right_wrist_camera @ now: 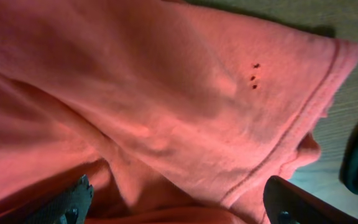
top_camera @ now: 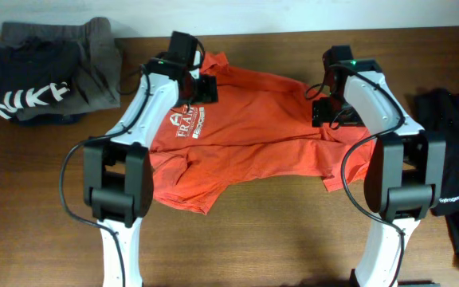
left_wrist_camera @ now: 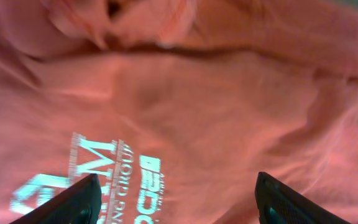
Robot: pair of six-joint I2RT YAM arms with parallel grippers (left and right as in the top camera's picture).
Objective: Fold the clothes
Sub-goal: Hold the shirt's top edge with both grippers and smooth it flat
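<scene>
We see the red-orange shirt (top_camera: 245, 139) lying rumpled across the middle of the table (top_camera: 293, 247), white lettering on the chest; a dark grey/black pile (top_camera: 38, 76) sits at the far-left corner & a black garment (top_camera: 453, 167) at the right edge, both apart from the shirt. Left gripper (left_wrist_camera: 176, 202) is over the chest by the lettering, fingers (left_wrist_camera: 73, 202) spread wide, nothing gripped; right gripper (right_wrist_camera: 179, 202) is over a stitched edge on the shirt's right side, fingers (right_wrist_camera: 297, 202) also wide, nothing gripped. We can't tell if either pair of tips touches the fabric.
</scene>
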